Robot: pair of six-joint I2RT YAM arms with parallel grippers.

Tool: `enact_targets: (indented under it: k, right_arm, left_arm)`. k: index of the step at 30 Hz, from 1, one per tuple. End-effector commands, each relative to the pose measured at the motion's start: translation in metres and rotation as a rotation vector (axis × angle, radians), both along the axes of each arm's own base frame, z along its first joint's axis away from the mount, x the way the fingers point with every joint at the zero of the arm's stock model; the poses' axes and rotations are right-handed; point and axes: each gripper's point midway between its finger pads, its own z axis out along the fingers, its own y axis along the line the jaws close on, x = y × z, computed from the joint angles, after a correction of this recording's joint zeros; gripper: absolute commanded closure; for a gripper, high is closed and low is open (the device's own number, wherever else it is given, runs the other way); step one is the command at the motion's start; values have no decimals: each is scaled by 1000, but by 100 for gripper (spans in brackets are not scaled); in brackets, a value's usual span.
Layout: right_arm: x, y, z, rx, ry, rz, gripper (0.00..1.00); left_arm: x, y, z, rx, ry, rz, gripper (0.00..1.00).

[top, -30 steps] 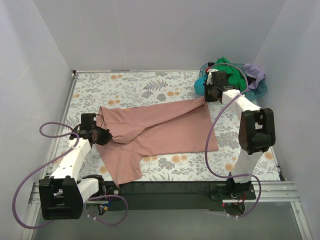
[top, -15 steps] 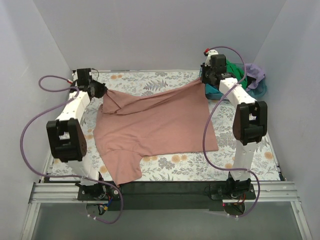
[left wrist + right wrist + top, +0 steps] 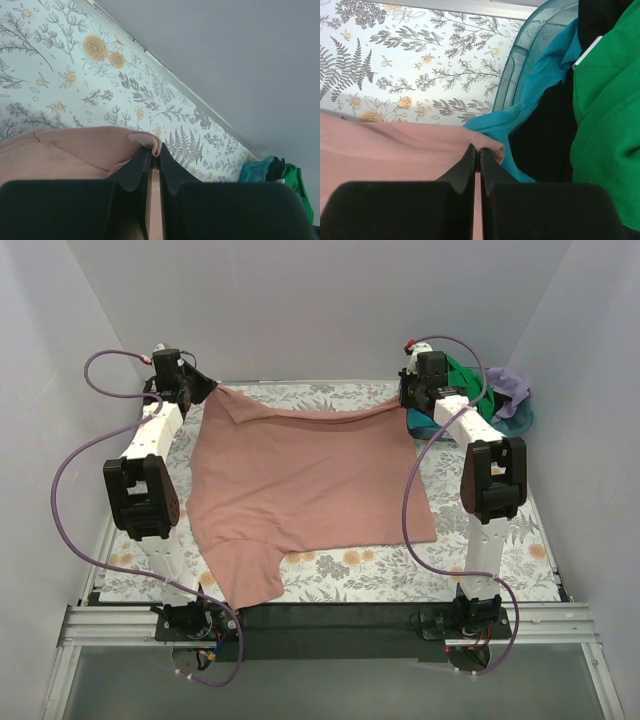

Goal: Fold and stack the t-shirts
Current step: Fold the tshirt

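Note:
A dusty pink t-shirt [image 3: 300,480] lies spread over the floral table, its far edge lifted and stretched between my two grippers. My left gripper [image 3: 207,388] is shut on the far left corner; the left wrist view shows pink cloth [image 3: 75,150] pinched between the jaws at the left gripper [image 3: 155,152]. My right gripper [image 3: 406,400] is shut on the far right corner, and pink cloth [image 3: 395,150] is clamped at the right gripper [image 3: 478,152]. Green [image 3: 605,125], turquoise [image 3: 540,100] and black [image 3: 545,135] shirts lie in the basket; a lilac one [image 3: 510,385] hangs on its rim.
The blue plastic basket [image 3: 520,420] stands at the far right corner, right beside my right gripper; its rim shows in the right wrist view [image 3: 520,55]. The floral tablecloth [image 3: 480,560] covers the table. White walls close the back and both sides.
My left arm swung from the near left up to the far left corner, carrying the shirt's corner. The right gripper moved slightly back. The shirt's far edge went from bunched to stretched flat.

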Motion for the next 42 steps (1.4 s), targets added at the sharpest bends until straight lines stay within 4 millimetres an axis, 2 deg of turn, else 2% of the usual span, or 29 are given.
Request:
enact_targets:
  k: [1,3,4,5,7,8,10,12,13,14,17,18,20,21,22,28,32,34,42]
  right_arm:
    - [-1,-2,29,13,-73,-2,99]
    - [-6,-3,27,11,-66,-2,99]
    - [-9,-4,27,12,-62,-4,99]
    - [-12,-4,27,12,-61,-2,99]
    - [-21,-6,29,10,-55,0,99]
    - [-24,-7,30,10,-56,-3,99]
    - [-32,-3,38,24,-63,27,99]
    - [-41,-5,32,17,-48,29,99]
    - [-45,-6,37,16,-54,27,99]
    - [-51,-6,30,15,-38,35,99]
    - [-62,-5,31,20,-33,55,99]
    - [-68,-6,24,14,-17,59,99]
    - [-73,-6,24,12,-15,63,99]
    - [-77,-7,19,9,-3,64,99]
    - [-79,-8,20,8,-3,65,99]
    - [-94,-13,13,-7,17,58,99]
    - [-105,-13,5,-6,40,66,99]
    - [-108,-15,2,-10,46,63,99]
    - [-121,-17,-23,-8,108,58,99]
  left_arm:
    - [-21,5,37,39,-65,0,100]
    - [-35,7,28,32,-30,34,100]
    - [-48,11,12,35,27,65,100]
    - [-59,13,21,24,26,88,100]
    - [-84,14,5,12,104,121,100]
    - [-94,15,16,4,90,141,100]
    - [-111,18,0,-1,134,169,100]
    - [-121,12,3,-35,125,165,100]
    - [-125,5,0,-54,134,132,100]
    - [-131,4,-7,-61,154,129,100]
    - [-148,4,-20,-68,215,153,100]
    - [-156,4,-18,-74,223,163,100]
    - [-164,4,-16,-76,220,166,100]
    - [-171,3,-25,-82,238,168,100]
    - [-176,2,-20,-88,222,170,100]
    - [-201,-5,-42,-102,293,147,100]
    - [-220,-9,-44,-122,288,148,100]
    - [-224,-8,-46,-118,281,154,100]
    - [-239,-10,-78,-110,347,143,100]
